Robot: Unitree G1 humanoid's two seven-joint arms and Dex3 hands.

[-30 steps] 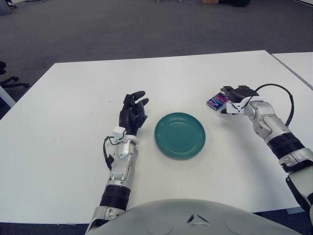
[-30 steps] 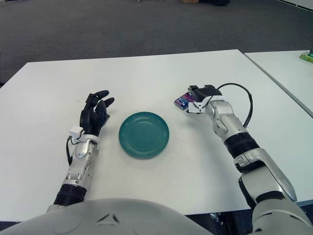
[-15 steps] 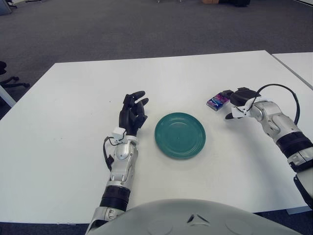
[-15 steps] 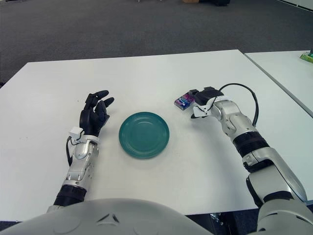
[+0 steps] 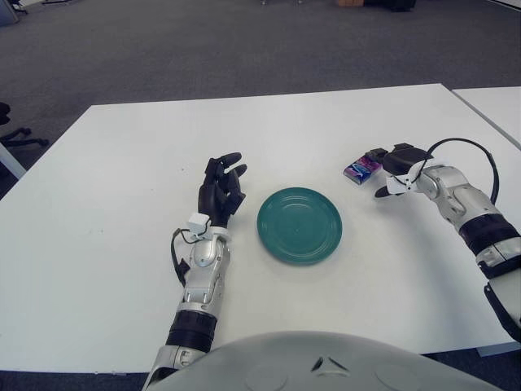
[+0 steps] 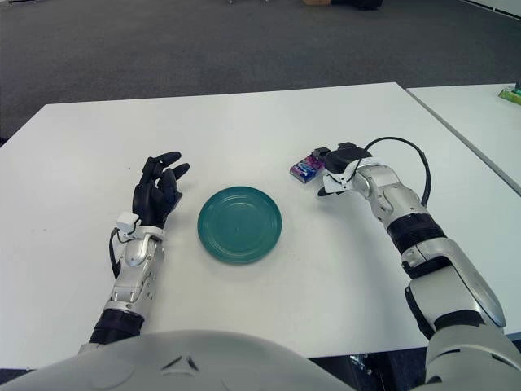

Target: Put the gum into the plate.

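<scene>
- Fingers of the right hand (image 5: 394, 163) touched the far-right end of the gum (image 5: 361, 168), but whether they gripped it could not be told.
- The gum lay flat on the table (image 5: 114, 204), near the green plate (image 5: 299, 225) and to its right, so the carry looked short.
- The left hand (image 5: 221, 189) showed open just left of the plate, out of the way.
- The table edge was well apart, with lots of bare room.
</scene>
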